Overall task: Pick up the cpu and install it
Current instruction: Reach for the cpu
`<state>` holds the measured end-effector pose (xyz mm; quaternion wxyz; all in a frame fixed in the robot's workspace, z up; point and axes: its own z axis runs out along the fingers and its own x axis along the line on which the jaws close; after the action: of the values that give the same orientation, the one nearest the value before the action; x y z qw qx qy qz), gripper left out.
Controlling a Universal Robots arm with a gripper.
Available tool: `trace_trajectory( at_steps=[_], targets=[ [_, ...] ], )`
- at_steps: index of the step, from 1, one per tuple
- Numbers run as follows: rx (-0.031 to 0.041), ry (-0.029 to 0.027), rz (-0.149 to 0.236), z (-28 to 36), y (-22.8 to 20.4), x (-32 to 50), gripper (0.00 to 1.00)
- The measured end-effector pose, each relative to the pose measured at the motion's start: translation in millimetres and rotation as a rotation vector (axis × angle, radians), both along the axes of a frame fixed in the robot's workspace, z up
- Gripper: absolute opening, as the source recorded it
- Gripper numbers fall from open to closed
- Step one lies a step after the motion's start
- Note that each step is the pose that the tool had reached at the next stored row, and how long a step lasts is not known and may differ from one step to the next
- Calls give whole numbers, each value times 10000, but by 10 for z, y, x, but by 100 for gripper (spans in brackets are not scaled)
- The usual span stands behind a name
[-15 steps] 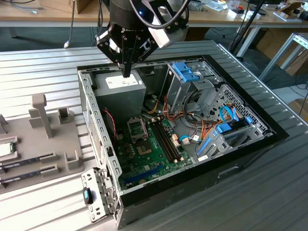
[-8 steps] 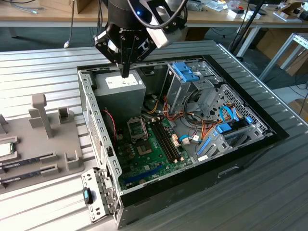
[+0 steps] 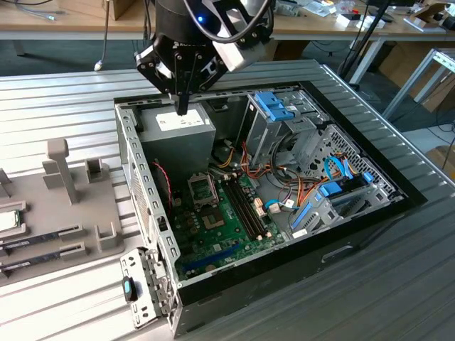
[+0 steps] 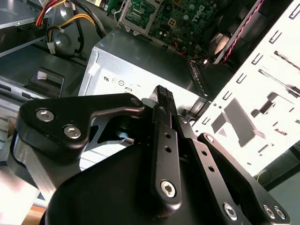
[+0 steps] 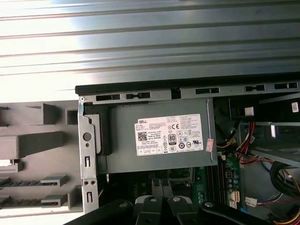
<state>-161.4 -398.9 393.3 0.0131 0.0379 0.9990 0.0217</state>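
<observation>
Fingers of the matte black end effector point(image 3: 183, 107) are pressed together, empty, above the boxy grey sheet-metal power supply point(image 3: 186, 130). The flat, silvery cpu point(image 3: 7, 222) lies well apart on a grey moulded holder point(image 3: 85, 204).

in the exterior view the case point(image 3: 284, 275) is lying open on the table point(image 3: 71, 106), and the tray point(image 3: 43, 206) is sitting just beside it at its nine o'clock. the cpu point(image 3: 8, 222) is resting at the tray's nine o'clock edge, with two sticks point(image 3: 43, 237) lying at the cpu's five o'clock. inside the case the power supply point(image 3: 178, 129) is sitting in the eleven o'clock corner. the drive cage point(image 3: 281, 117) is standing at its three o'clock and the board point(image 3: 213, 229) is lying at its six o'clock. the socket point(image 3: 202, 188) is sitting on the board's twelve o'clock part, with the slots point(image 3: 245, 207) at the socket's four o'clock. the gripper point(image 3: 183, 106) is hanging over the power supply, well apart from the cpu.
</observation>
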Motion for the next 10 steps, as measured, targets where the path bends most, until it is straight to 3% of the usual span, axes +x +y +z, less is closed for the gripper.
trace_trajectory(
  at_steps=[10],
  targets=[
    [0, 0, 0, 0, 0, -64, 11]
  ],
)
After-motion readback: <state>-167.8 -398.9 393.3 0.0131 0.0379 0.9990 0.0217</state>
